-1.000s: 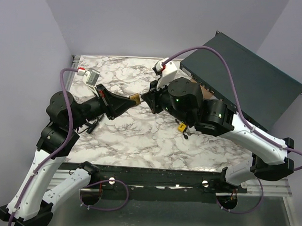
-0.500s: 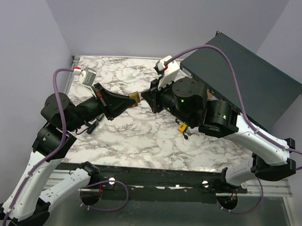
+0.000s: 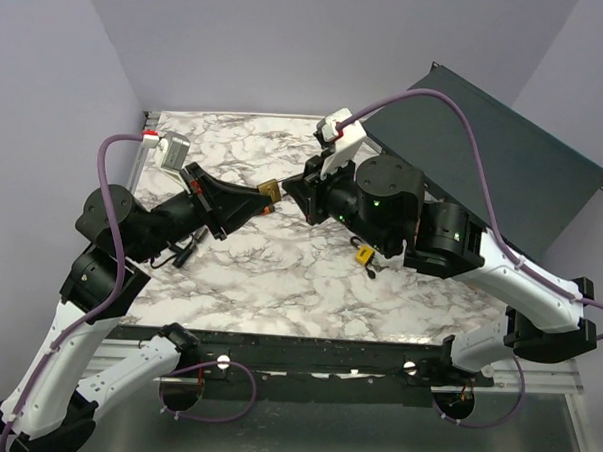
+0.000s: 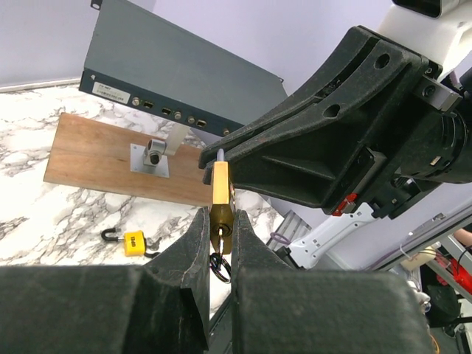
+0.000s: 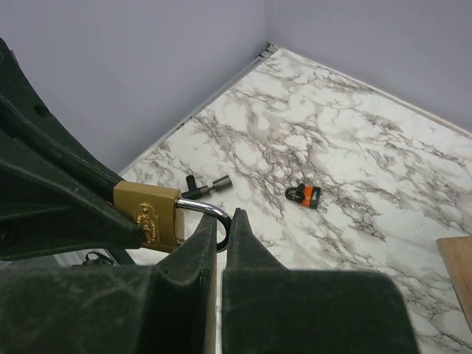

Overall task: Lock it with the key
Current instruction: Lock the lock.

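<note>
A brass padlock point(image 3: 269, 191) hangs in the air between the two grippers above the marble table point(image 3: 279, 275). My left gripper point(image 4: 220, 221) is shut on the padlock's body point(image 4: 220, 198). A key with a dark ring point(image 4: 219, 263) sticks out of the bottom of the lock between its fingers. My right gripper point(image 5: 223, 220) is shut on the curved end of the steel shackle point(image 5: 199, 209), next to the brass body point(image 5: 151, 214). In the top view the left gripper point(image 3: 255, 198) and the right gripper point(image 3: 289, 193) meet tip to tip at the lock.
A small yellow padlock point(image 3: 363, 254) lies on the table under the right arm. An orange padlock point(image 5: 305, 195) and a black T-handled key point(image 5: 203, 186) lie on the marble. A wooden board point(image 4: 88, 155) with a metal hasp point(image 4: 153, 153) lies before the grey rack case point(image 3: 485, 154).
Both arms have shifted slightly and the padlock held between them has risen a little. Both grips are unchanged.
</note>
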Action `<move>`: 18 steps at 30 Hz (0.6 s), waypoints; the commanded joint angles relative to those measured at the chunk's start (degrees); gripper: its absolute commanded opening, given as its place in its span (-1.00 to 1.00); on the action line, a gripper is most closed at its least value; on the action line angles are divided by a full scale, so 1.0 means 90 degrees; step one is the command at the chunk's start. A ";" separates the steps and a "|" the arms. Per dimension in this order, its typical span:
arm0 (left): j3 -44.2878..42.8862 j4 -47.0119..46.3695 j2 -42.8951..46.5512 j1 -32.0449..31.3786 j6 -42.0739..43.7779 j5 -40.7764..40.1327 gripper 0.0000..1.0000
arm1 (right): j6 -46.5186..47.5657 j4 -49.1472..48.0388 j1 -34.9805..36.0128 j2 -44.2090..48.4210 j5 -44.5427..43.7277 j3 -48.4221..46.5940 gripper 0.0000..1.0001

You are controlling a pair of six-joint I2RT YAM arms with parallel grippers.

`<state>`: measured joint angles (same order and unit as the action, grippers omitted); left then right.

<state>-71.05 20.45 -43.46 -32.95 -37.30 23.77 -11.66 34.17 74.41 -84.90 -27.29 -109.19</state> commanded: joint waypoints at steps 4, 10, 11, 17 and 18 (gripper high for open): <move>0.0150 -0.0486 -0.0874 -0.0512 -0.0143 0.0985 -1.00 | -0.0538 -0.1572 0.0945 -0.0683 0.2815 0.0272 -0.99; 0.0208 -0.0433 -0.0956 -0.0524 -0.0152 0.0827 -1.00 | -0.0351 -0.1524 0.1207 -0.0770 0.2661 0.0201 -0.99; 0.0217 -0.0417 -0.0970 -0.0526 -0.0162 0.0803 -1.00 | -0.0326 -0.1512 0.1239 -0.0803 0.2643 0.0181 -0.99; 0.0178 -0.0337 -0.1122 -0.0552 -0.0115 0.0779 -1.00 | -0.0271 -0.1583 0.1320 -0.0845 0.2742 0.0297 -0.99; 0.0197 -0.0350 -0.1133 -0.0558 -0.0123 0.0781 -1.00 | -0.0255 -0.1627 0.1329 -0.0826 0.2772 0.0336 -0.99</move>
<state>-71.48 20.25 -44.56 -34.48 -36.95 23.79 -8.08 33.61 76.97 -84.40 -31.11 -108.86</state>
